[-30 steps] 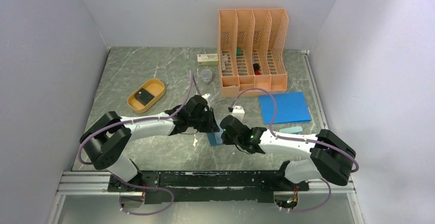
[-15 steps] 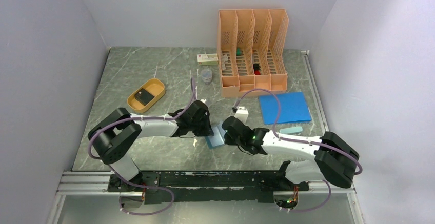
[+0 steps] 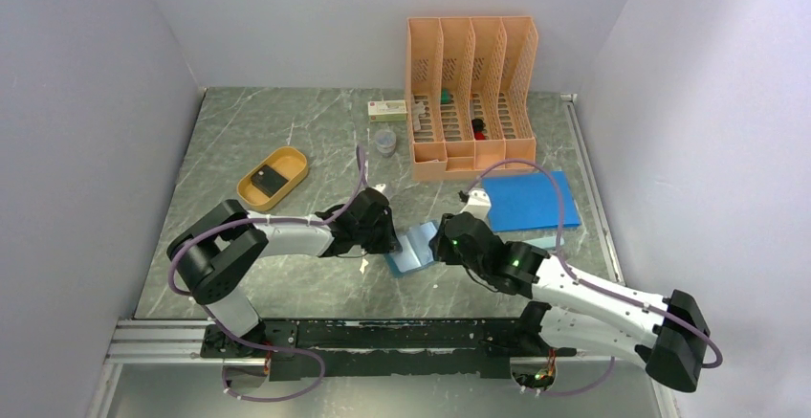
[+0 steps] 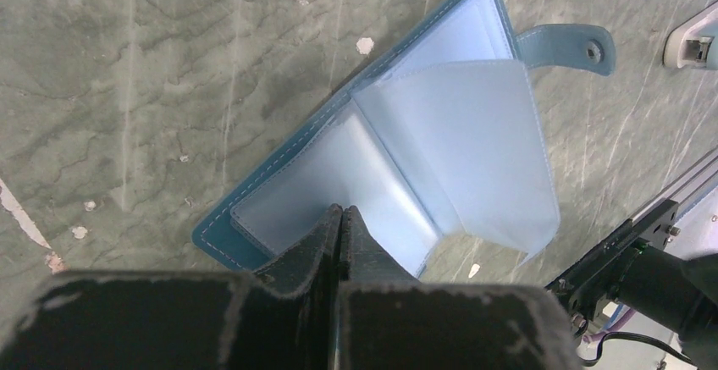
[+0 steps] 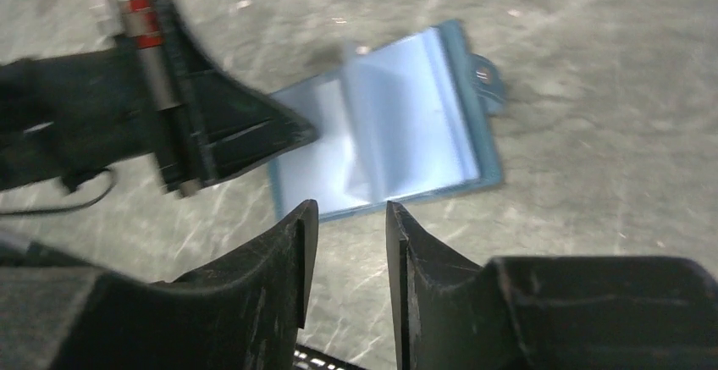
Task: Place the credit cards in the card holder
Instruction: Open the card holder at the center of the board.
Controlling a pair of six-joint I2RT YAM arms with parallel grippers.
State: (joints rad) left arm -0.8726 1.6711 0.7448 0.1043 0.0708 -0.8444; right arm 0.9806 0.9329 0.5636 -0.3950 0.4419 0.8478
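Observation:
The card holder is a teal wallet lying open on the table between the arms. Its clear inner pockets are fanned out in the left wrist view and the right wrist view. My left gripper is shut, and its tips rest on the wallet's left inner page; it also shows in the top view. My right gripper is open and empty, above the table just near of the wallet. One dark credit card lies in the orange tray at the left.
An orange file organiser stands at the back. A flat blue sheet lies right of the wallet, with a pale teal item beside it. A small box and a cup sit behind.
My right arm has lifted up from the wallet. The wallet now lies open with its clear pages spread. My left gripper has stayed on its left page.

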